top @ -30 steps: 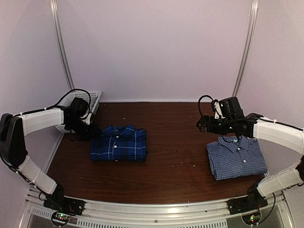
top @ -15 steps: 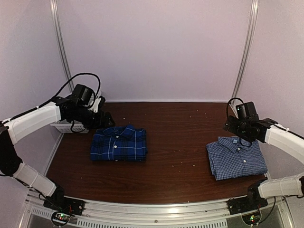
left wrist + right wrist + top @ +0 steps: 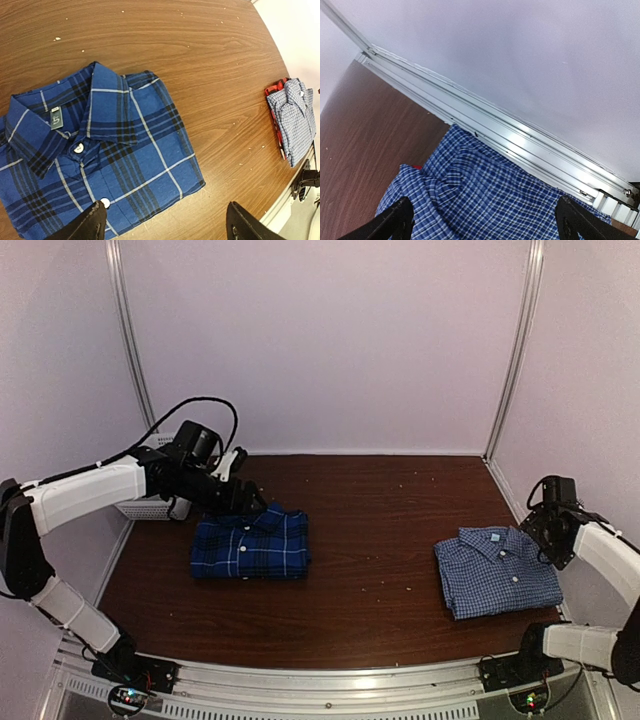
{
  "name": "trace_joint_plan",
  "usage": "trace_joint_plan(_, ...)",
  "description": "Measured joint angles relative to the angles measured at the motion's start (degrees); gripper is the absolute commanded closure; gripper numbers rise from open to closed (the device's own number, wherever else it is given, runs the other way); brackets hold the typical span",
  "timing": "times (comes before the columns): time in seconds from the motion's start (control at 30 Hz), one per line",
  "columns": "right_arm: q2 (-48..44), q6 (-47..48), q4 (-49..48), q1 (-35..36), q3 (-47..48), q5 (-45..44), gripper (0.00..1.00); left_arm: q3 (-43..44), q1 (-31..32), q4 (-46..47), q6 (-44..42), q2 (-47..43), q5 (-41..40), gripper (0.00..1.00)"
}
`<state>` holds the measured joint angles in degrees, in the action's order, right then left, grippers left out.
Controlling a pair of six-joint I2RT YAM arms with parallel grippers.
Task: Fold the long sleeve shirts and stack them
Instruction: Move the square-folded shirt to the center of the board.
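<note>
The dark blue plaid shirt [image 3: 250,543] lies folded, collar to the back, left of the table's middle. My left gripper [image 3: 250,500] hovers open over its collar end. In the left wrist view the plaid shirt [image 3: 100,155] fills the lower left, with the left gripper [image 3: 167,226] spread wide above its corner and holding nothing. The paler small-check shirt [image 3: 497,572] lies folded at the right. My right gripper [image 3: 545,533] hangs open beside its far right edge. In the right wrist view the check shirt [image 3: 495,200] sits below the empty right gripper [image 3: 485,222].
A white mesh basket [image 3: 140,508] stands at the back left, partly behind my left arm. An aluminium rail [image 3: 520,145] and wall run close along the check shirt's right side. A bit of red cloth [image 3: 275,89] peeks from under the check shirt [image 3: 295,120].
My left arm swung from the basket rightward to above the plaid shirt's collar. My right arm drew back from over the check shirt to the table's right edge. Both grippers opened wider.
</note>
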<state>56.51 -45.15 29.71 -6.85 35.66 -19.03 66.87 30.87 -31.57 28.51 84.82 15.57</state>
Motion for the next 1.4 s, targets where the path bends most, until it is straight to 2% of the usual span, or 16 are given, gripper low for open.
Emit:
trace_joint_plan(0.4,4.76,2.95,-9.60,-17.99,-7.26,17.49,0.00,0.00,0.35,1.18,0.07,1.03,1.40,0.16)
trace_joint_plan(0.63,8.20,2.71,-17.46,-18.71,-12.39,26.97,0.00,-0.13,0.37,1.66,0.11,1.03,1.51,0.16)
trace_joint_plan(0.83,7.91,0.24,-26.03,-18.56,-15.80,31.58,0.00,-0.90,0.37,1.99,0.39,1.03,1.86,0.16)
trace_joint_plan(0.97,6.93,-3.39,-29.62,-14.29,-17.57,32.30,0.00,-0.98,0.59,2.08,0.59,1.03,2.03,0.16)
trace_joint_plan(1.07,6.43,-7.48,-31.19,-8.26,-18.29,32.15,0.00,-1.20,0.90,2.64,0.81,1.03,2.21,0.15)
trace_joint_plan(1.4,4.35,-25.00,-37.53,17.68,-21.81,24.63,0.00,-2.54,3.37,4.57,1.88,1.03,3.02,0.15)
